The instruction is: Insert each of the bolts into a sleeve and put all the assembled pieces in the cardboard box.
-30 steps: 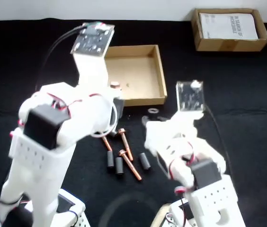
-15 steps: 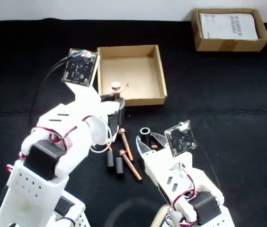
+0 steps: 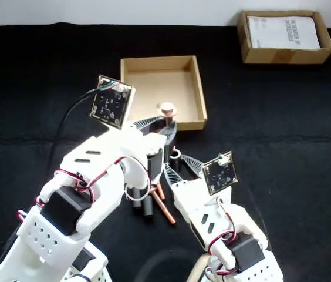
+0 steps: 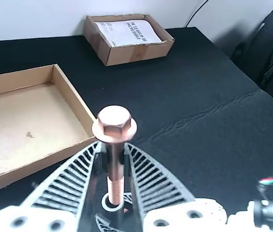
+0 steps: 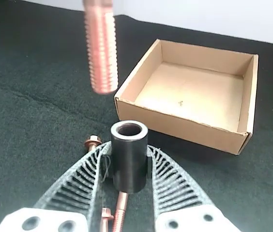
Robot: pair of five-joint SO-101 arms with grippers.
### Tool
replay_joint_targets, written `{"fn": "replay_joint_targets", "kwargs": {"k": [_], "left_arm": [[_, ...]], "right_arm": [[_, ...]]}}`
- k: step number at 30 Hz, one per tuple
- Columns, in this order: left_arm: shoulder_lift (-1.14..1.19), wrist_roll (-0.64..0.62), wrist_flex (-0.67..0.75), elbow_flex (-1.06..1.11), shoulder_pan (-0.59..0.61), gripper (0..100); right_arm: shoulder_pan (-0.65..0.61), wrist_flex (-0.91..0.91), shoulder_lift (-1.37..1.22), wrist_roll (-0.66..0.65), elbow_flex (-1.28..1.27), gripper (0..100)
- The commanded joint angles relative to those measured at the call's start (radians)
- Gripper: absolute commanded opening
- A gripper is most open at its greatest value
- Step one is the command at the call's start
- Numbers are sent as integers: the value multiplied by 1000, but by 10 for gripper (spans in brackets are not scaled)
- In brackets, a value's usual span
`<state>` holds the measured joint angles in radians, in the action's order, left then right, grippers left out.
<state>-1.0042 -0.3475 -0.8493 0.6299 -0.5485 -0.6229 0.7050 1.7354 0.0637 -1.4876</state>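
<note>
The bolt (image 4: pixel 114 126) I'm carrying stands upright, head on top, pinched by its shank between the fingers of the left pincer (image 4: pixel 113 157). Straight below its tip, seen down the left wrist view, is the open ring of the sleeve (image 5: pixel 128 155). The right pincer (image 5: pixel 129 166) is pressed in on that sleeve from both sides and holds it upright, mouth up.

Over the last second both arms have swung inward. Half a second ago the bolt hung off to the left of the left pincer's present spot, over the front wall of the cardboard box (image 3: pixel 198 88), and the sleeve sat higher and well apart from it. Now the two pincers have closed on each other, and the bolt is just above the sleeve. From the right wrist view the threaded end hangs clear of the mouth and looks a touch off to one side, so I judge the lining-up nearly done and the insertion not yet started. I'd trim the offset before lowering.

The box lies just beyond both pincers, with nothing in it. Beneath and behind them on the table (image 3: pixel 283 153) lie loose bolts (image 3: pixel 166 212) and spare sleeves (image 3: pixel 148 207), so this looks like the first pairing.
</note>
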Motion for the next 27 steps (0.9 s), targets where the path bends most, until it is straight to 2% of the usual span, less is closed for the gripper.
{"fn": "replay_joint_targets", "kwargs": {"k": [1,10,23,27], "left_arm": [[-19,-2,44,22,-16,8],[-19,-2,198,134,-22,8],[-24,-2,199,185,-22,8],[-25,-6,157,185,-48,8]], "right_arm": [[-5,-22,10,-8,13,8],[-5,-22,10,-8,15,8],[-4,-22,12,-8,15,8],[19,-22,12,-8,16,8]]}}
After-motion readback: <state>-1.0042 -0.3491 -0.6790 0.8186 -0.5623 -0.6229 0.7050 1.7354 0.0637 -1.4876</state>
